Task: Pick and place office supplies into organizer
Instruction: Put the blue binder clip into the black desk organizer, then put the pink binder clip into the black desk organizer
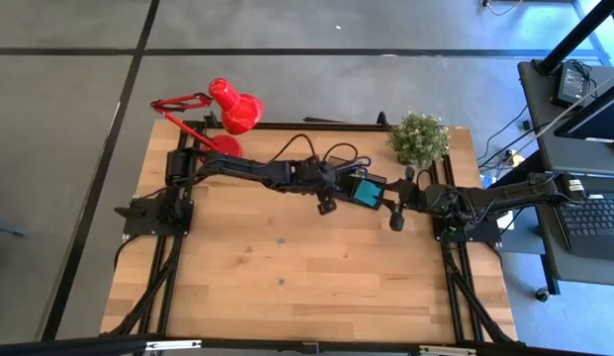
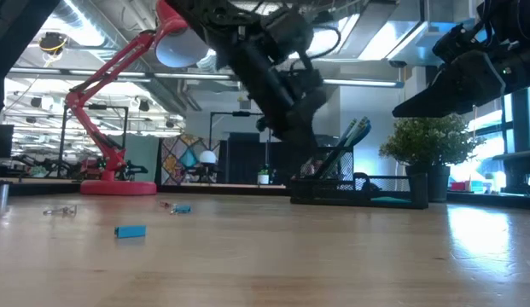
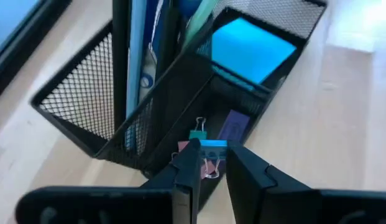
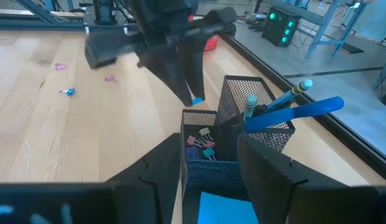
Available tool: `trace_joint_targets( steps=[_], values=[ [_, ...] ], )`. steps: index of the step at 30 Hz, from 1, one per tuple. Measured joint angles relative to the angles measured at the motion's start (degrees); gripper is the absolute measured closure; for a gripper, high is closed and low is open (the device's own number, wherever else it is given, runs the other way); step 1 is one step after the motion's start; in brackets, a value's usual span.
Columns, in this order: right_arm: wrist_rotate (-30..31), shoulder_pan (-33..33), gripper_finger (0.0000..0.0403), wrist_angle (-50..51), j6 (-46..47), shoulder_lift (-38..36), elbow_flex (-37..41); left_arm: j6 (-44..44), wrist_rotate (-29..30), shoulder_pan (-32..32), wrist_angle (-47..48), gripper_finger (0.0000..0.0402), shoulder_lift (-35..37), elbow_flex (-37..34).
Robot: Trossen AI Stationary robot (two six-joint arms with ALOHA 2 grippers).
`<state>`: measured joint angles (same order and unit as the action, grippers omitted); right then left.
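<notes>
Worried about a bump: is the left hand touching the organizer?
Apart. In the right wrist view, the left hand hangs above the organizer, bare table showing between.

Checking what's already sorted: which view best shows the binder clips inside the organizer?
The right wrist view: binder clips lie unobstructed in the organizer's low compartment. The left wrist view half hides them behind the left tool. High and low views don't show them.
</notes>
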<state>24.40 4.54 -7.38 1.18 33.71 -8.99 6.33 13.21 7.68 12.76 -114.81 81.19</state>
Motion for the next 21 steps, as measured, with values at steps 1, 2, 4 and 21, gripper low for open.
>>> trace_joint_targets(
  steps=[1, 2, 4, 21],
  values=[
    [0.0, 0.0, 0.0241, -0.02, 0.01, -0.02, 0.0, -0.07, -0.01, 0.09, -0.53, 0.0347, -0.56, 0.0],
    [0.0, 0.0, 0.0241, 0.0, 0.03, 0.0, 0.0, -0.1, -0.02, 0.3, -0.84, 0.0347, -1.08, 0.0],
    [0.0, 0.0, 0.0241, -0.04, -0.1, 0.0, 0.0, -0.09, -0.1, 0.69, -1.38, 0.0347, -2.04, 0.0],
    [0.0, 0.0, 0.0241, -0.03, 0.01, 0.0, 0.0, -3.61, -0.39, 2.6, -0.79, 0.0294, -4.44, 0.02]
  ],
)
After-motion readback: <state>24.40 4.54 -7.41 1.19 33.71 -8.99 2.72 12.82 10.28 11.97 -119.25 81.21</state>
